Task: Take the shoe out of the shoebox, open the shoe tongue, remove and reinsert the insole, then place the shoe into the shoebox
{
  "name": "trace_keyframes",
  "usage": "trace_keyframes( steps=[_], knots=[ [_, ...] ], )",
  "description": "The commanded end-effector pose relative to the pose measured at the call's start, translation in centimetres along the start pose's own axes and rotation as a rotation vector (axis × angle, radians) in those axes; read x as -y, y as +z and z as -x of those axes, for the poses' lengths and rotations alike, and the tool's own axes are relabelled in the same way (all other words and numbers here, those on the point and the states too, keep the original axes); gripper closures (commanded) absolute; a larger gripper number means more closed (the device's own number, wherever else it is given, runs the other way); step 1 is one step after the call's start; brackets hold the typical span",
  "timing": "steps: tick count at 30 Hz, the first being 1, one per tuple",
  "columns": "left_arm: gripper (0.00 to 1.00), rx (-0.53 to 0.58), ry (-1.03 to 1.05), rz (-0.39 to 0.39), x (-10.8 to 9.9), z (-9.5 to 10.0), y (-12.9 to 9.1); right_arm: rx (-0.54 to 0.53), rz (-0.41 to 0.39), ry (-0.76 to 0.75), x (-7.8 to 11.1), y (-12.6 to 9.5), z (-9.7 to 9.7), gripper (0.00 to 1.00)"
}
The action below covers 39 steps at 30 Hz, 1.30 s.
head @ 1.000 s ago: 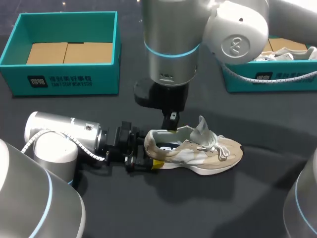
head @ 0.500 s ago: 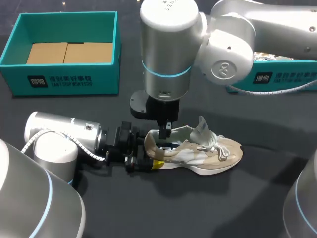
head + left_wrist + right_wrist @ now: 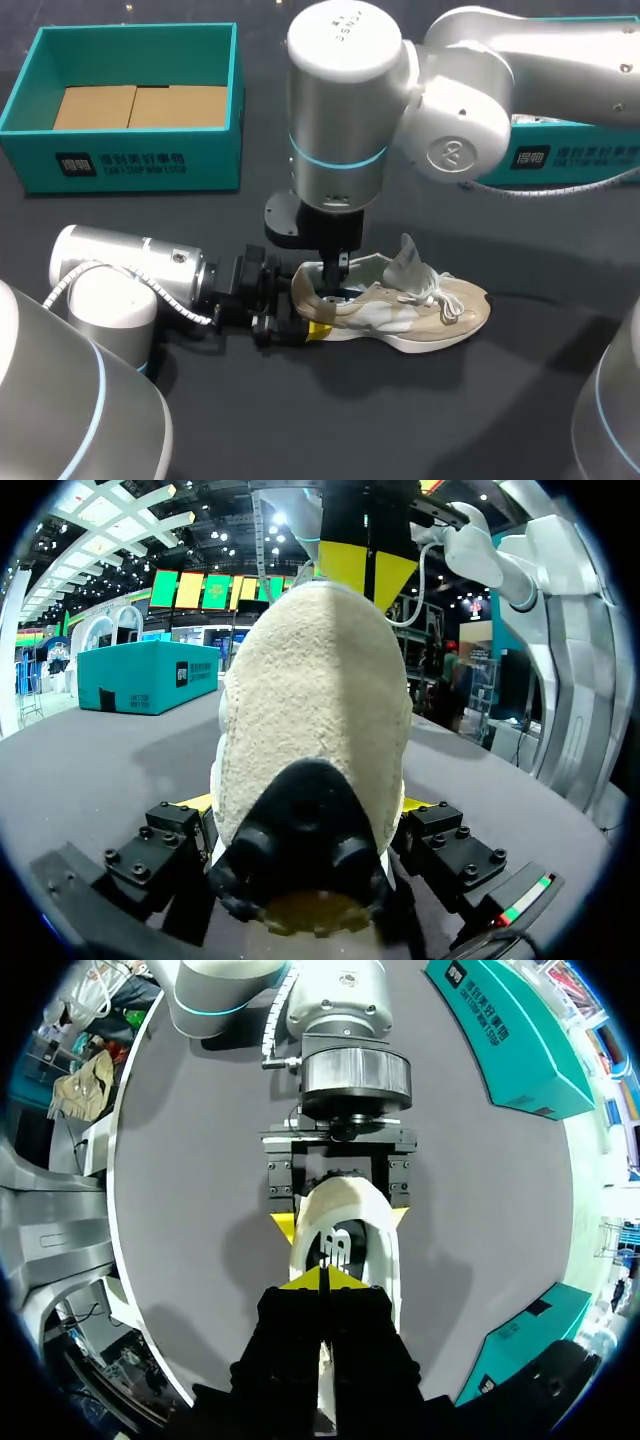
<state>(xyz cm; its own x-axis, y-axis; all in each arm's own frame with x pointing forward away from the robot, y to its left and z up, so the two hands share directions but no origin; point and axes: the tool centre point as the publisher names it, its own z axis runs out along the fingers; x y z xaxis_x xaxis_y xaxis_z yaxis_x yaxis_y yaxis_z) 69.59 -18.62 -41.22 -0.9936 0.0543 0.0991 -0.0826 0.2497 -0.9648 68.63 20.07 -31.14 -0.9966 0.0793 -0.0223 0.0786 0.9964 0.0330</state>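
A beige and white shoe point(image 3: 420, 305) lies on its sole on the dark table, toe to the right, its tongue point(image 3: 405, 255) standing up. My left gripper point(image 3: 300, 312) comes in low from the left with its jaws wide, one yellow tip on each side of the heel point(image 3: 310, 730). My right gripper point(image 3: 340, 268) hangs straight down over the shoe's opening, tips pressed together and shut, well above the insole point(image 3: 335, 1248). In the right wrist view the shut tips point(image 3: 325, 1278) sit over the opening, with the left gripper point(image 3: 340, 1222) flanking the heel beyond.
A teal shoebox point(image 3: 120, 160) with a cardboard floor stands at the back left. A second teal box point(image 3: 560, 160) at the back right is partly hidden by my right arm. Bare table lies in front of the shoe.
My right gripper has come down and slightly left, from above the heel rim to the shoe's opening. The left gripper and the shoe have stayed put.
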Motion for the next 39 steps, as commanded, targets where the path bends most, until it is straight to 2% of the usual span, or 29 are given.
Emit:
trace_keyframes(
  steps=[1,8,15,25,27,30,33,39],
  knots=[
    [1.0,0.002,0.0,0.0,-0.3,-0.2,0.0,0.001,0.017,-0.011,0.0,2.8,0.6,1.0],
    [1.0,0.002,0.0,0.0,-0.3,-0.2,0.0,0.01,-0.002,-0.021,1.0,4.9,1.4,1.0],
    [1.0,0.002,0.0,0.0,-0.3,-0.2,0.0,0.035,0.001,0.028,3.8,6.6,2.1,1.0],
    [1.0,0.002,0.0,0.0,-0.3,-0.2,0.0,0.074,-0.026,0.112,7.1,6.1,2.0,1.0],
    [1.0,0.002,0.0,0.0,-0.3,-0.2,0.0,0.076,-0.028,0.121,7.6,6.2,2.3,0.79],
    [1.0,0.002,0.0,0.0,-0.3,-0.2,0.0,0.081,-0.02,0.115,7.8,6.3,2.5,0.63],
    [1.0,0.002,0.0,0.0,-0.3,-0.2,0.0,0.075,-0.011,0.107,7.9,6.8,2.7,0.57],
    [1.0,0.002,0.0,0.0,-0.3,-0.2,0.0,0.036,-0.002,0.098,7.7,8.3,2.8,0.54]
  ],
)
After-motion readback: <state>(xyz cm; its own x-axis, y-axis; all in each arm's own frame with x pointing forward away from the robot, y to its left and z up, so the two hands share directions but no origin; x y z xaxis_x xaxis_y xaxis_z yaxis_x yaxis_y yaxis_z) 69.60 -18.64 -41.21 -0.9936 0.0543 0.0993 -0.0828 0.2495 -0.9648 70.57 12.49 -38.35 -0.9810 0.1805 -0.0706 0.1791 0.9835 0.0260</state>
